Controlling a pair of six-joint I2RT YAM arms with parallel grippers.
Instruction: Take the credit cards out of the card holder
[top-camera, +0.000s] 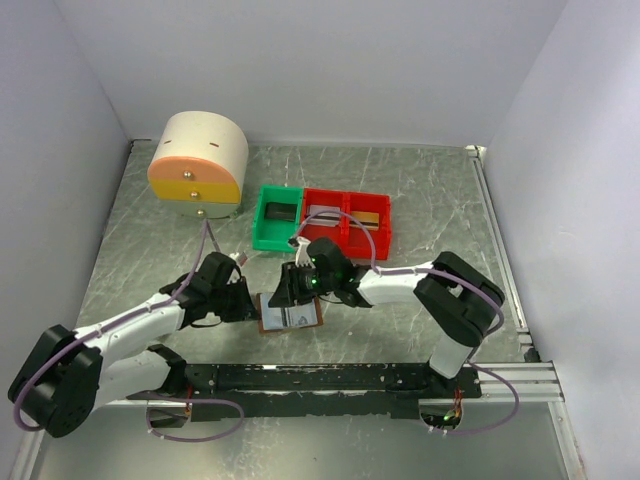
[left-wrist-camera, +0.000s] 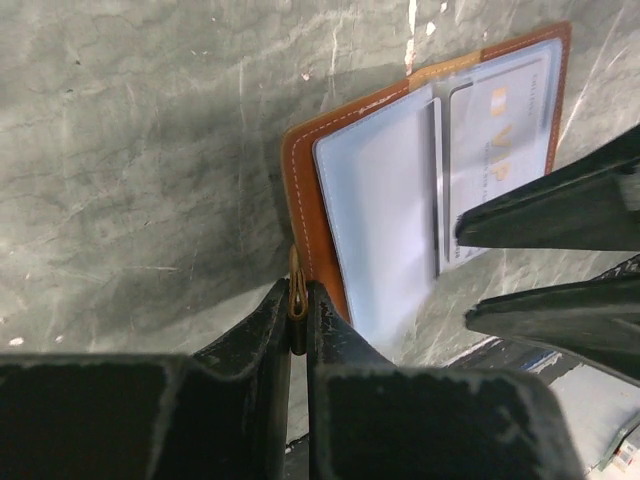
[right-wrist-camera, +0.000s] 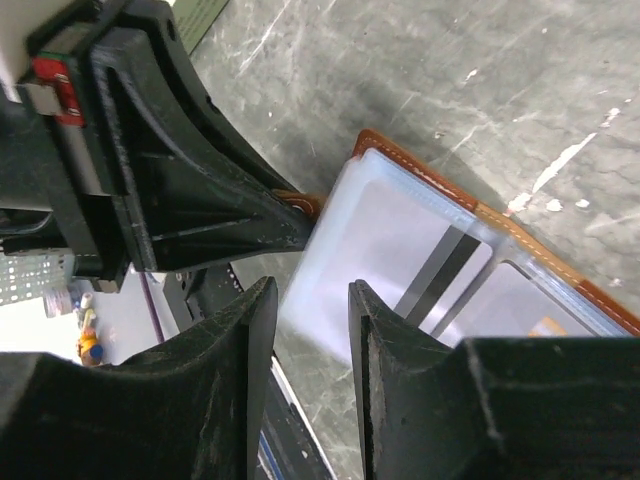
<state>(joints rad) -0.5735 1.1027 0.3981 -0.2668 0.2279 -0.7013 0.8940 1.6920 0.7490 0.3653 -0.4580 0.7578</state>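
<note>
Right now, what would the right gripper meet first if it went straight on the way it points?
The right gripper would probably meet the pale-blue inner panel of the flat brown bifold card holder, right between its open fingers; depth is unclear.

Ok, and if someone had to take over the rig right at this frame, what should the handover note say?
Left claw: shut on the small brown tab of the card holder, steadying it.
Right claw: open, fingers poised at the edge of the holder's pale-blue panel, gripping nothing.
Holder: lying open on the table, near the front, between the arms.
Done: holder opened and pinned.
Left: no card is out yet. A VIP card sits in one sleeve, and what looks like a striped card in the other. Pull each out.
</note>
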